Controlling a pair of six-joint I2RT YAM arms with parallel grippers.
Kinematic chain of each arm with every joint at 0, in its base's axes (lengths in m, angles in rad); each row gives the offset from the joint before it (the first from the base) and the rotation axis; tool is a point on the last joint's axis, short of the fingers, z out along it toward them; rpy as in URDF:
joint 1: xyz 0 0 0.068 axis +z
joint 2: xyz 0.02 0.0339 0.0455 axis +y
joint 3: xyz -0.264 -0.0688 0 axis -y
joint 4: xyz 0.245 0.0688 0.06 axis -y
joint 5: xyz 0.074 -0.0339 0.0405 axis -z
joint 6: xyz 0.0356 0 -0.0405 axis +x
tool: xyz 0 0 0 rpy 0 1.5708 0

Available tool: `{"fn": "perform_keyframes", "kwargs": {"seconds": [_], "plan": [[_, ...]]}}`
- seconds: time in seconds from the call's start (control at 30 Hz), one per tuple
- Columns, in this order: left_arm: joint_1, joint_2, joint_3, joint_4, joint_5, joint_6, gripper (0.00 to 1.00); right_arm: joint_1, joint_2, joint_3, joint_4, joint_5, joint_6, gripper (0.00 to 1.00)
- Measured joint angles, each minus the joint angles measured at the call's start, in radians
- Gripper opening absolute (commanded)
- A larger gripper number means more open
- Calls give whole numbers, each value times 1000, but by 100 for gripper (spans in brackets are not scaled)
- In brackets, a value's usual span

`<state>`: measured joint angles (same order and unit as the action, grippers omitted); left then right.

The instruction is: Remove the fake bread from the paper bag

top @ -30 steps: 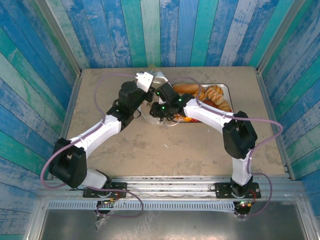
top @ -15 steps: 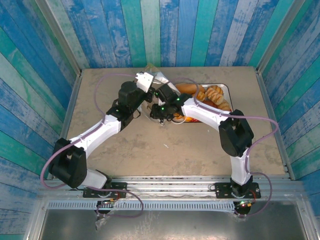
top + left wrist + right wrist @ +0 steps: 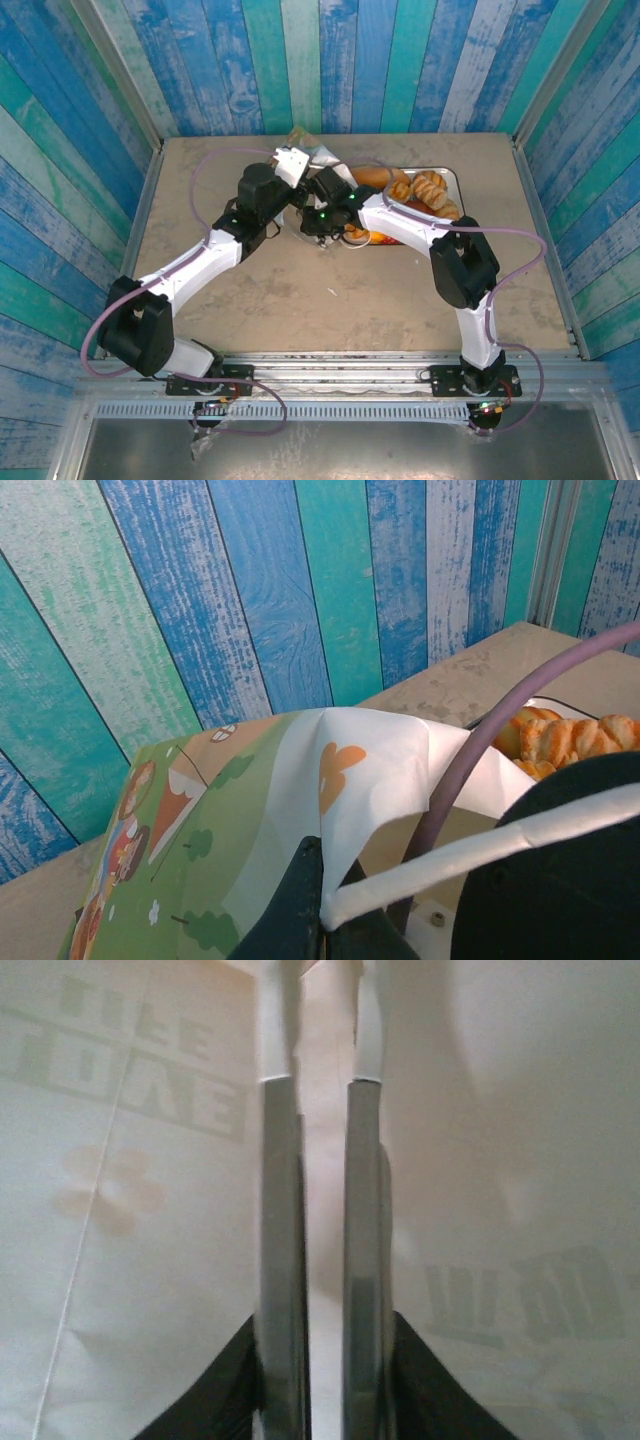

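The paper bag (image 3: 370, 770) is white with a green and orange print, and its top pokes out between the two wrists (image 3: 308, 148). My left gripper (image 3: 325, 920) is shut on the bag's rim where a white loop handle (image 3: 480, 845) begins, holding the mouth open. My right gripper (image 3: 325, 1390) is inside the bag, shut on a pair of metal tongs (image 3: 280, 1210). The tong arms stand close together with bare paper between them. Several pieces of fake bread (image 3: 425, 190) lie on the tray, golden-brown and glossy, also seen past the bag (image 3: 560, 738).
A white tray (image 3: 456, 178) lies at the back right of the table, right of the bag. Blue and teal plank walls (image 3: 330, 60) close in the back and both sides. Purple cables loop off both arms (image 3: 470, 760). Bare tabletop (image 3: 330, 300) lies in front of the arms.
The right arm has dipped slightly lower into the bag. Its jaws have squeezed the tongs together. The left arm holds still.
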<state>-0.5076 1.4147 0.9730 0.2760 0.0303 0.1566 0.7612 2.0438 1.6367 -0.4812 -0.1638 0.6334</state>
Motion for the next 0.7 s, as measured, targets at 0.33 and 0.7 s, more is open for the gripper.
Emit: {"fn": "perform_keyframes", "kwargs": {"seconds": [0.33,0.7], "plan": [[0,0,-7,14,-15,0,0,0,-6,0,2,2,-21,3],[-5,0,-21,66,-125,0,1,-5,-140,-51,-35,-14,-26,0]]}}
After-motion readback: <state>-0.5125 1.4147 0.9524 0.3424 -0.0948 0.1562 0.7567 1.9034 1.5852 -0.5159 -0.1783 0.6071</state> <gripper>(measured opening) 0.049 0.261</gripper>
